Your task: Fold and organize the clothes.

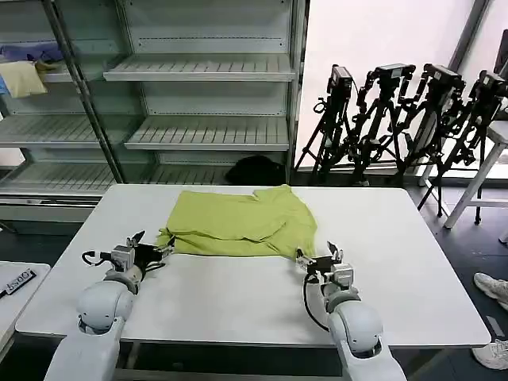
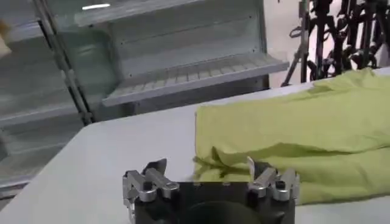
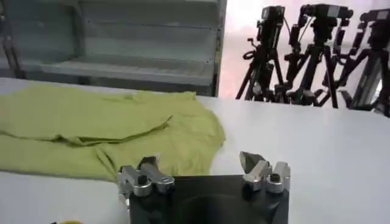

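The clothes are one lime yellow-green T-shirt (image 1: 238, 222), lying partly folded in loose layers on the white table (image 1: 413, 262), toward its far middle. My left gripper (image 1: 153, 243) is open at the shirt's near left corner, low over the table. In the left wrist view that bunched corner of the shirt (image 2: 292, 128) lies just ahead of the left gripper (image 2: 206, 165), between its spread fingers. My right gripper (image 1: 319, 255) is open at the shirt's near right corner. The right wrist view shows the shirt's hem (image 3: 91, 128) ahead of one finger of the right gripper (image 3: 198, 161), with bare table ahead of the other.
Metal shelves (image 1: 206, 71) stand behind the table, with a cream cloth (image 1: 22, 78) and a blue-purple cloth (image 1: 32, 51) at the upper left. Camera tripods (image 1: 397, 119) and a stool (image 1: 496, 151) stand at the back right. A side table (image 1: 16, 282) is on the left.
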You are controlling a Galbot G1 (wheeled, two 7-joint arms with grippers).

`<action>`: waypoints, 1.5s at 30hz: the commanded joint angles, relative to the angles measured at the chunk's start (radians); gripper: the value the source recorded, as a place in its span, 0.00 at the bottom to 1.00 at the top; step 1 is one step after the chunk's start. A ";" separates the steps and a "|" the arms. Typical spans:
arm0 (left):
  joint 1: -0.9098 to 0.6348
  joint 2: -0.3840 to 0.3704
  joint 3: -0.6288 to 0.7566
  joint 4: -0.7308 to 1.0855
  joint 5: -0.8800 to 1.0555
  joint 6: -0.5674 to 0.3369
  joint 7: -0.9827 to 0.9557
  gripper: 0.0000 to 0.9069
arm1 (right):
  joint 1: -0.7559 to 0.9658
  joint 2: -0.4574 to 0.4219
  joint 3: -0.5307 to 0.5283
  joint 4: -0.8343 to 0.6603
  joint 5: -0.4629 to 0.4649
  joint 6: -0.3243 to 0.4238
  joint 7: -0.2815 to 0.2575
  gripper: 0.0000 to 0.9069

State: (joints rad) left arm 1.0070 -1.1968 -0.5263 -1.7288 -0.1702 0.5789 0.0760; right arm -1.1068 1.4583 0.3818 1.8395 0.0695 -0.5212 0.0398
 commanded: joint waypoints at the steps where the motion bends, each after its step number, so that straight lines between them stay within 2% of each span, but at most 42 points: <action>1: 0.017 0.000 -0.005 0.009 -0.002 -0.001 0.003 1.00 | -0.033 -0.007 -0.002 -0.002 0.008 0.006 0.001 0.93; 3: 0.018 0.001 -0.008 0.013 -0.003 -0.001 0.006 1.00 | -0.030 -0.005 -0.004 -0.006 0.006 0.006 0.001 0.72; 4: 0.018 0.001 -0.008 0.015 -0.003 -0.001 0.006 1.00 | -0.028 -0.003 -0.006 -0.009 0.002 0.006 0.001 0.54; 5: 0.020 0.001 -0.010 0.018 -0.003 -0.001 0.006 1.00 | -0.028 -0.002 -0.008 -0.012 -0.002 0.007 -0.001 0.50; 6: 0.020 0.001 -0.011 0.020 -0.003 0.000 0.007 1.00 | -0.028 -0.001 -0.009 -0.013 -0.003 0.008 -0.001 0.36; 7: 0.021 0.001 -0.012 0.023 -0.003 0.000 0.006 1.00 | -0.027 0.000 -0.010 -0.015 -0.004 0.009 -0.001 0.29; 10: 0.026 -0.002 -0.013 0.034 -0.006 -0.001 0.009 1.00 | -0.026 0.004 -0.012 -0.020 -0.009 0.011 0.000 0.17; 16: 0.029 -0.009 -0.015 0.054 -0.026 -0.001 0.012 1.00 | -0.022 0.004 -0.018 -0.020 -0.015 0.010 -0.001 0.08; 17: 0.028 -0.009 -0.015 0.056 -0.033 -0.001 0.012 0.84 | -0.021 0.005 -0.019 -0.020 -0.017 0.010 -0.001 0.01; 18: 0.026 -0.010 -0.015 0.058 -0.037 -0.001 0.011 0.57 | -0.020 0.005 -0.019 -0.020 -0.019 0.010 -0.002 0.00; 19: 0.023 -0.011 -0.015 0.059 -0.042 -0.001 0.012 0.36 | -0.020 0.006 -0.019 -0.020 -0.020 0.010 -0.004 0.00; 20: 0.020 -0.012 -0.014 0.061 -0.043 -0.001 0.011 0.07 | -0.020 0.005 -0.020 -0.021 -0.020 0.010 -0.004 0.00; 21: 0.019 -0.014 -0.014 0.063 -0.043 -0.001 0.011 0.02 | -0.019 0.005 -0.020 -0.022 -0.021 0.010 -0.005 0.00; 36: 0.015 -0.023 -0.007 0.062 -0.041 -0.002 -0.001 0.00 | -0.022 0.004 -0.014 -0.004 -0.013 0.011 -0.012 0.00; 45: 0.075 -0.022 -0.037 -0.043 -0.052 -0.003 -0.021 0.00 | -0.058 -0.007 -0.003 0.069 0.048 -0.006 -0.002 0.00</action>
State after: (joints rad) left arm 1.0375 -1.2211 -0.5449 -1.6892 -0.2080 0.5765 0.0686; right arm -1.1482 1.4534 0.3779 1.8636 0.0818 -0.5213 0.0354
